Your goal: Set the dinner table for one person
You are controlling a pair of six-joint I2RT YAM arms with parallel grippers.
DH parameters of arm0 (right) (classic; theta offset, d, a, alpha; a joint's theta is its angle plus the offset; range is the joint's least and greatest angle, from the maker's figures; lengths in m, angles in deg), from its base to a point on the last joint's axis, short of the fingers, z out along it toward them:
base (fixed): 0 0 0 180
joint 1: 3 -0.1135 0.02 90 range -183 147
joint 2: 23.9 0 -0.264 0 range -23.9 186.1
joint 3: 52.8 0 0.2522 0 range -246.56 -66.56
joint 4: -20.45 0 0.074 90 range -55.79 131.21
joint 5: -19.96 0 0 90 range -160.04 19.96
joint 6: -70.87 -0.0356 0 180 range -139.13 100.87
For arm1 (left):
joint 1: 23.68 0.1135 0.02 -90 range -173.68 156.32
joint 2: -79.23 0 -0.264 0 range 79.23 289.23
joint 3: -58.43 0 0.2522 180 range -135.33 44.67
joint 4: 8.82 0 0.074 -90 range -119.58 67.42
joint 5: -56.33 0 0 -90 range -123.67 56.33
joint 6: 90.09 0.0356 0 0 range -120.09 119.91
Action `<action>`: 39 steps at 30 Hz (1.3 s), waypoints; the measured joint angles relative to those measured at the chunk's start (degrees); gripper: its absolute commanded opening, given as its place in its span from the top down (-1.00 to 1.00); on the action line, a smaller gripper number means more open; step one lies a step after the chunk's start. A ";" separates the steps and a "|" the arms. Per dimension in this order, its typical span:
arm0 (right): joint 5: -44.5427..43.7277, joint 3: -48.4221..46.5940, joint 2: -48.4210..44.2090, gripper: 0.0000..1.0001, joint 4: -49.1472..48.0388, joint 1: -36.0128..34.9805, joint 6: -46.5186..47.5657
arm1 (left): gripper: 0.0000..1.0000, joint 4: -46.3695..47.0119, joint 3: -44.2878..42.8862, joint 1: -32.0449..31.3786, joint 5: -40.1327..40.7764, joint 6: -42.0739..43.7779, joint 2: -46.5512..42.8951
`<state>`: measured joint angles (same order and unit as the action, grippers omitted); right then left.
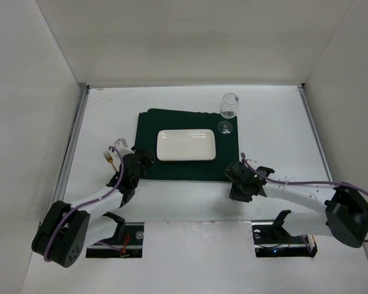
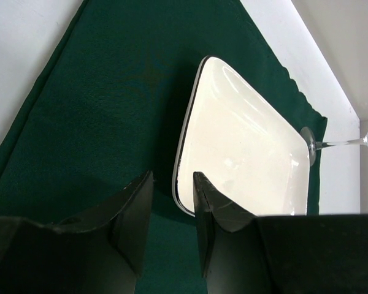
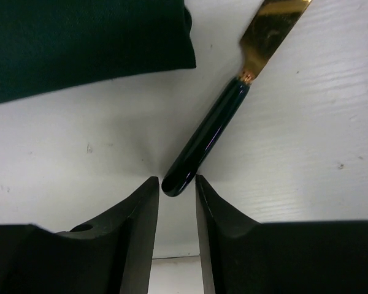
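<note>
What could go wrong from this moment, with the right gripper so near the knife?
1. The right gripper is open, with only the glossy rounded end of the knife handle at its fingertips; closing there may squeeze it away.
2. The wine glass stands at the placemat's far right corner, near the plate; laying the knife there might knock it.
3. The left gripper hangs over the placemat; if it dips, the placemat could be dragged.
</note>
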<state>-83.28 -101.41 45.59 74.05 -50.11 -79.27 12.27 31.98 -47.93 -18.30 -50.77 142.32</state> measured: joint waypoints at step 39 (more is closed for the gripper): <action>-5.95 2.34 -1.57 0.86 -1.18 2.54 -10.99 | 0.39 -0.02 0.11 0.26 -0.20 -0.28 -0.33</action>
<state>-89.22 -99.07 44.02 72.87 -47.58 -90.27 12.25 32.09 -47.67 -18.49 -51.05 141.99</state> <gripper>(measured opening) 0.145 0.302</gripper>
